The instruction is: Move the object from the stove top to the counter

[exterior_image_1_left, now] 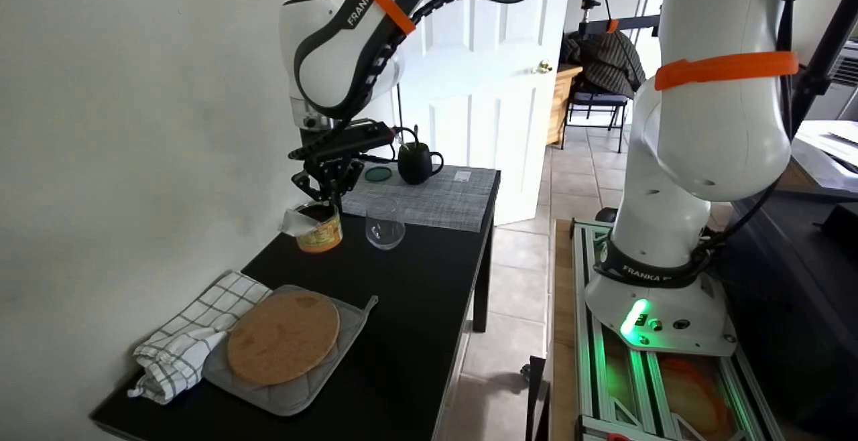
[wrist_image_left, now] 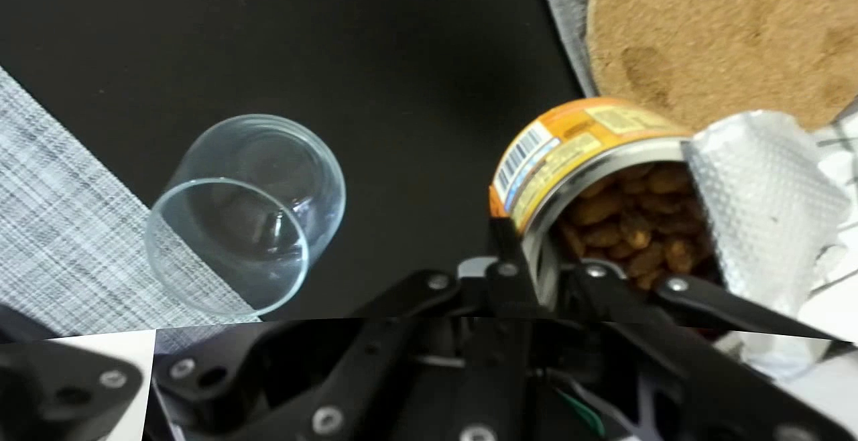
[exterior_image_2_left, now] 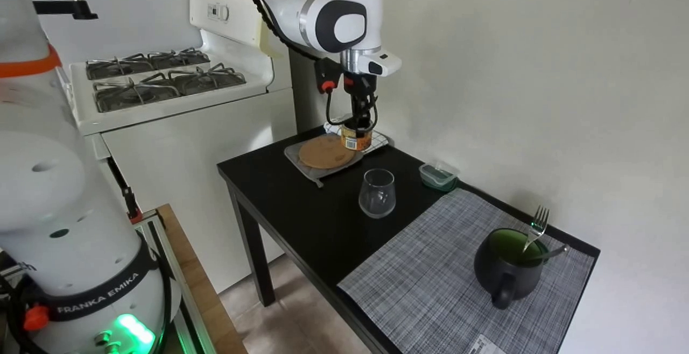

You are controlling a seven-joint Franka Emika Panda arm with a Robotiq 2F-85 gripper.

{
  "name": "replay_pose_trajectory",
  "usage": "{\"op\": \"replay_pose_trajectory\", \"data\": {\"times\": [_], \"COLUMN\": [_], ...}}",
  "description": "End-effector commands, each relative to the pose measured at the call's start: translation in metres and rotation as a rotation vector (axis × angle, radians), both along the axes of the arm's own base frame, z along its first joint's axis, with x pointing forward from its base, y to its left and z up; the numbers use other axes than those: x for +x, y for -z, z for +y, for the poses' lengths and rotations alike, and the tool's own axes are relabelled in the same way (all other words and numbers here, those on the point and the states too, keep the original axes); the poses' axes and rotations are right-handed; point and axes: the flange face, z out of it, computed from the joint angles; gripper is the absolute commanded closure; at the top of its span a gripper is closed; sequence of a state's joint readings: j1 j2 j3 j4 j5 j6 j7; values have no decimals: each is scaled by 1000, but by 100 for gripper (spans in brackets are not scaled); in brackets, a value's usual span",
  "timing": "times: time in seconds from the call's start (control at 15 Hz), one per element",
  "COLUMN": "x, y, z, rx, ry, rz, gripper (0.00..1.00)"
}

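Orange-and-yellow cylindrical can (wrist_image_left: 583, 143), silver-rimmed, held aloft above a long black tabletop (exterior_image_2_left: 307, 203). In an exterior view, at far left, white four-burner stove top (exterior_image_2_left: 177, 104); on the tabletop, near right, grey woven rectangular placemat (exterior_image_2_left: 441, 273); at the far end, grey quilted square pad (exterior_image_2_left: 317, 175) under round brown corklike disc (exterior_image_2_left: 324, 152). Clamped on the can's rim, black two-fingered gripper (wrist_image_left: 544, 270). Between placemat and pad, clear rounded glass (exterior_image_2_left: 377, 198). At the can's rim, crumpled silver foil (wrist_image_left: 764, 206).
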State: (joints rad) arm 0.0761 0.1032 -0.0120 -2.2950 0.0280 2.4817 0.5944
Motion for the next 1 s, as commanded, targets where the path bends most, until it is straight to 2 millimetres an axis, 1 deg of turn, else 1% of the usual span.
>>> {"op": "replay_pose_trajectory", "data": {"times": [0.0, 0.07, 0.4, 0.6, 0.73, 0.93], "x": [-1, -1, 1, 2, 2, 10], "y": [1, 0, 24, 43, 56, 67], "z": [-3, -3, 0, 3, 7, 12], "rx": [-9, -11, -28, -43, -48, -38], "ry": [10, 14, -6, -19, -21, -15], "rz": [3, 3, -95, -51, 21, 16], "gripper": [89, 97, 97, 97, 97, 97]}}
